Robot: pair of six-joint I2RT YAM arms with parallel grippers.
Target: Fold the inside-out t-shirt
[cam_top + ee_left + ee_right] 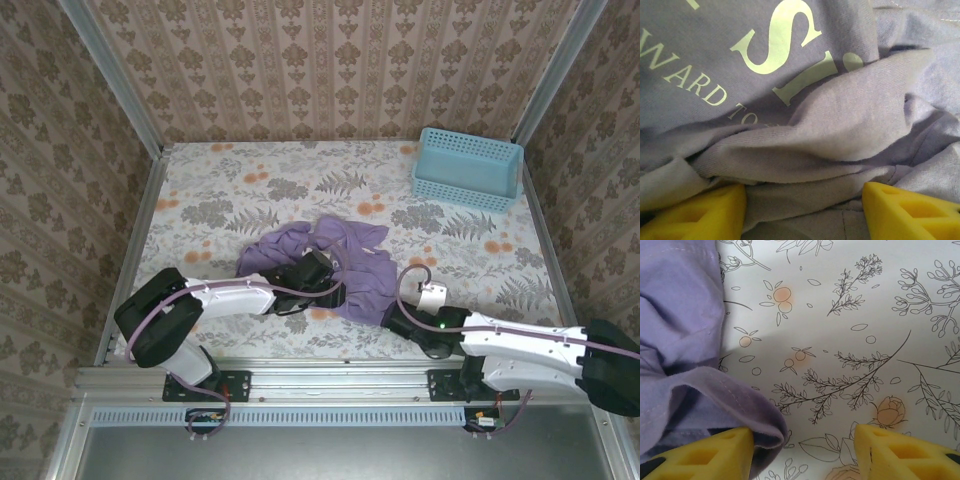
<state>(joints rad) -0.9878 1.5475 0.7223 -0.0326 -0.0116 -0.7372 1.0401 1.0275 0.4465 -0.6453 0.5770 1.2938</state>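
Inside-out t-shirt (pixel 345 255) lies in a crumpled lavender heap on the flower-printed table (pixel 250 180), with the blue basket (pixel 467 168) well apart from it toward the far right corner.

The left gripper (pixel 312 272) sits on the near left part of the heap, pressed into the cloth. In the left wrist view its yellow fingers (pixel 705 215) stand wide apart, so the left gripper (pixel 802 200) is open, and bunched folds of the inside-out t-shirt (pixel 840 125) fill the gap between them and rise beyond the tips. White lettering (pixel 780 45) shows on the flat face of the shirt past those folds.

The right gripper (pixel 395 318) is at the near right edge of the heap. In the right wrist view its fingers (pixel 905 455) are also parted, leaving the right gripper (pixel 802 440) open. A stitched hem of the shirt (pixel 680 315) curls against the tip of one finger (pixel 710 455), while the other finger stands clear of the shirt over bare table (pixel 865 340). Between the two tips lies mostly printed tabletop, with only the hem's rolled edge reaching in.
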